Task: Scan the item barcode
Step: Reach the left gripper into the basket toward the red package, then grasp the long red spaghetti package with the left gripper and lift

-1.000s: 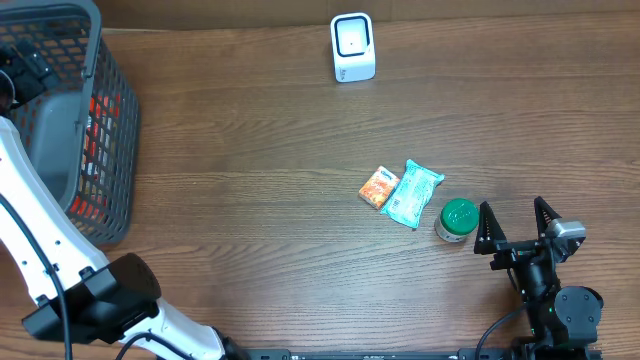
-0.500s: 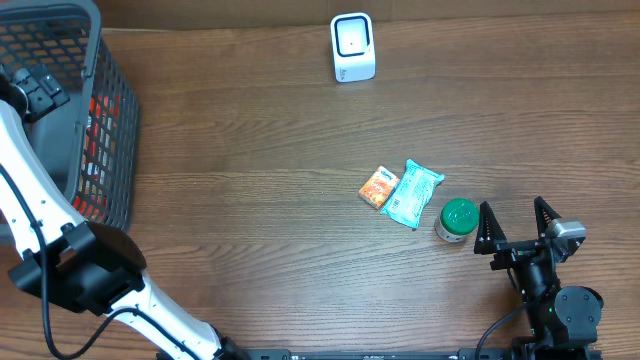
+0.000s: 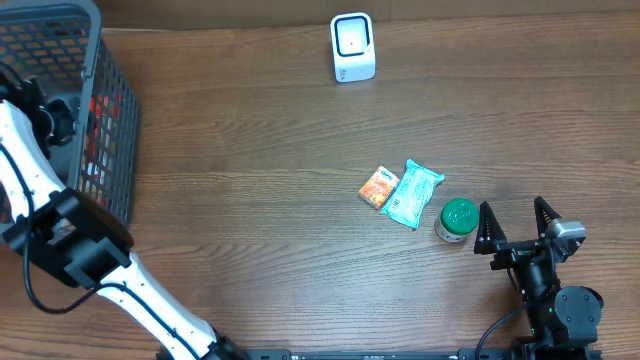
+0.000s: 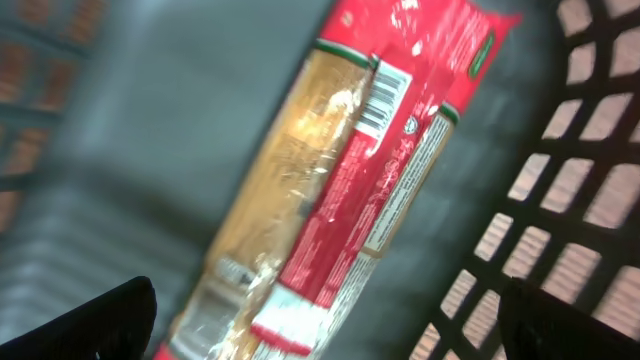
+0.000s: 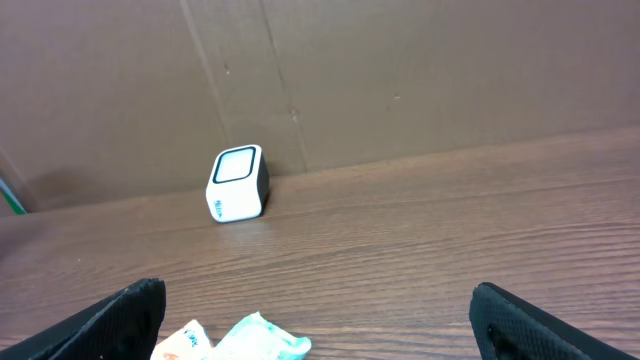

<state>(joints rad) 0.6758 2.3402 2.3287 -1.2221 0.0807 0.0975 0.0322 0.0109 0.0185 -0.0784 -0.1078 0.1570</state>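
The left gripper (image 4: 330, 325) hangs wide open and empty inside the basket (image 3: 112, 150) at the far-left corner of the table (image 3: 250, 260). It is over a red and clear packet (image 4: 340, 180) on the basket floor. The packet's barcode (image 4: 381, 100) faces up, and its print is too blurred to read. The right gripper (image 3: 512, 212), also spread wide and empty, sits near the front right edge, beside a green-lidded jar (image 3: 458, 219).

Overhead looks fine from here: even, diffuse light, no hot spots, and the table (image 3: 250, 150) grain is crisp all around the scanner (image 3: 352, 47). Right wrist is dimmer and warmer. I get the scanner sharp, with a dark patch on the cardboard wall (image 5: 400, 80) well left of it. Left wrist is the bad one: dim and smeared, packet (image 4: 350, 170) soft with glare on its clear film, basket (image 4: 560, 200) mesh blurred.
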